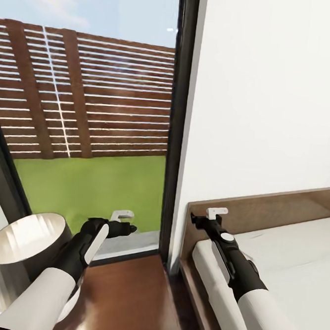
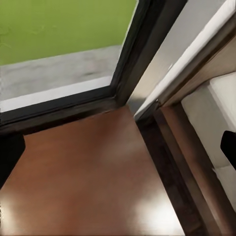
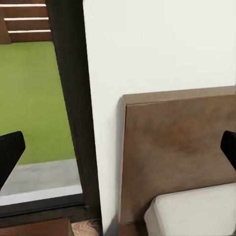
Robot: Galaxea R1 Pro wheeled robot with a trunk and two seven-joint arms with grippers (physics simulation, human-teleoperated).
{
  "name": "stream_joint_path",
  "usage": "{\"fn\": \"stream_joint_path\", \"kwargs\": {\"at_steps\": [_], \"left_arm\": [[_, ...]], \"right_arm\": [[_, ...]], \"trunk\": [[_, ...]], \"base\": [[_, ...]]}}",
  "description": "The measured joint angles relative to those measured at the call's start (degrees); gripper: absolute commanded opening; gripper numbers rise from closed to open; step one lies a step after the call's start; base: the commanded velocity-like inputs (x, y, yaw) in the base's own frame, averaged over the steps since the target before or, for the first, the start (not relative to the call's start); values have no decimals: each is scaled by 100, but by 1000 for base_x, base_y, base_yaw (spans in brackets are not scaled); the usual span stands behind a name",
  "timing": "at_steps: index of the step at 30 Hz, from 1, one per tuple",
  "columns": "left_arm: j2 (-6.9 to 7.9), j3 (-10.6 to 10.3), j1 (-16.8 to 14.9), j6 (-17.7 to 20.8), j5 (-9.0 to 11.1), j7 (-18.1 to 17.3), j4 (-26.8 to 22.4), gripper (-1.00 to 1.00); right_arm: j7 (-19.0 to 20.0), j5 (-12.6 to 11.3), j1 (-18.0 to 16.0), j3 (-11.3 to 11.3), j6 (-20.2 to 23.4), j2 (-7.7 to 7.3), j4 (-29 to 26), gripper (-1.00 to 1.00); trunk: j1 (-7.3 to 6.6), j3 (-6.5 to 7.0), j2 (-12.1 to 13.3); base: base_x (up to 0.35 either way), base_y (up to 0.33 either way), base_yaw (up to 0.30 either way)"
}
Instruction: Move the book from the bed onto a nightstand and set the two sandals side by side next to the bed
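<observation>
Head view: robot faces the corner of the bedroom, tall dark-framed window (image 1: 176,121) across the upper left of the frame, white wall (image 1: 270,94) upper right. Outside the glass: brown slatted fence (image 1: 91,94) and green lawn (image 1: 93,189).

Nightstand (image 1: 119,300) at bottom centre, dark-brown glossy top, sitting just beside the bed (image 1: 287,254) with a narrow gap between them. A lamp with a pale drum shade (image 1: 24,253) stands at lower left on the nightstand side.

Bed fills the lower right: brown headboard against the wall, light-grey mattress in front of it (the visible stretch of mattress is plain).

Left gripper (image 1: 126,221) hangs over the nightstand's far edge near the window sill; jaws spread apart, holding nothing, both dark fingertips sit at opposite edges of the left wrist view with bare wood between.

Right gripper (image 1: 211,216) hangs over the mattress corner, close to the headboard; jaws likewise spread, nothing between them, and the right wrist view looks at the headboard (image 3: 177,152) and window frame.
</observation>
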Motion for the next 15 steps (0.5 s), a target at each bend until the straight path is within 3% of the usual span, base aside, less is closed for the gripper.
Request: {"fn": "stream_joint_path", "kwargs": {"at_steps": [3, 7, 11, 15], "left_arm": [[0, 1, -2, 1, -1, 5, 0, 100], [-1, -1, -2, -1, -1, 7, 2, 100], [-1, 0, -1, -2, -2, 9, 3, 100], [0, 1, 0, -1, -1, 10, 0, 100]], "right_arm": [[0, 0, 0, 0, -1, 0, 0, 100], [0, -4, 1, -1, 1, -1, -2, 100], [0, -5, 1, -1, 2, -1, -2, 100], [0, -3, 2, 6, 1, 0, 0, 100]], "trunk": [[-1, 0, 0], [-1, 0, 0], [1, 0, 0], [2, 0, 0]], "base": [[226, 175, -21], [240, 123, -205], [70, 21, -227], [13, 4, -61]]}}
